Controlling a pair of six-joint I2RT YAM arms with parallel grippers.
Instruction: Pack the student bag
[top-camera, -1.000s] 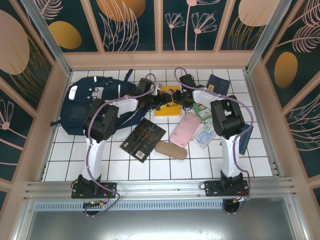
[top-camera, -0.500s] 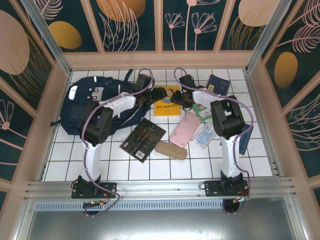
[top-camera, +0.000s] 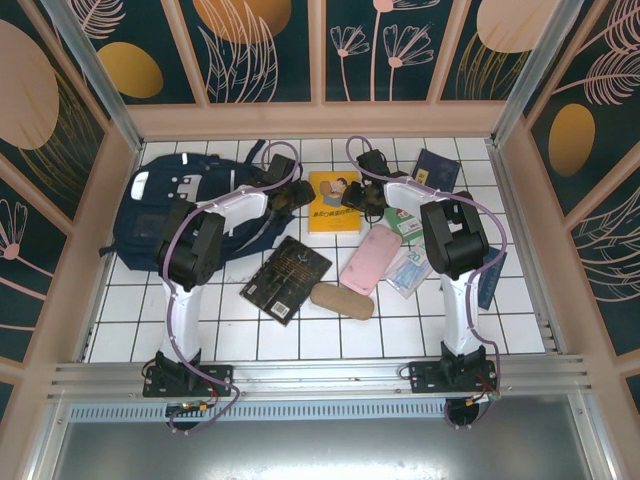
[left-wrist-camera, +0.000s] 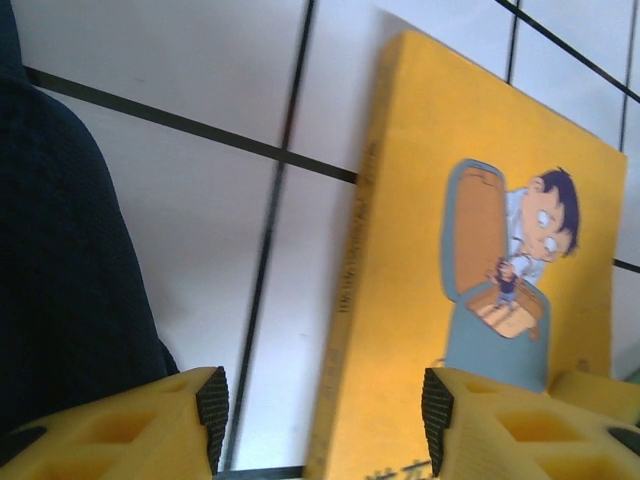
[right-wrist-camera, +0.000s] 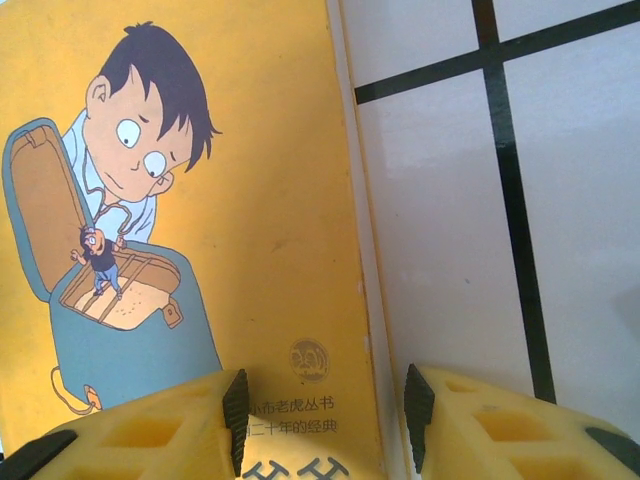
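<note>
Top view: 1 student bag (top-camera: 165, 205) lies flat at far left of tiled table (top-camera: 330, 340), beside my left arm. 1 yellow book (top-camera: 330, 210) sits between my 2 tools, left gripper (top-camera: 298, 192) and right gripper (top-camera: 355, 197). Nearer: 1 black book (top-camera: 285, 278), 1 pink case (top-camera: 370, 258), 1 tan case (top-camera: 342, 299).

Left wrist: my jaws apart, clamping nothing, astride book's spine edge; bag fabric at left.

Right wrist: my jaws apart, nothing held, over book's opposite edge.

Both arms stretched away from their near bases and bent inward toward the far middle. The left gripper (top-camera: 290, 193) faced right and the right gripper (top-camera: 362, 195) faced left, near each other but apart. Each had its yellow fingers (left-wrist-camera: 130, 430) parted.
</note>
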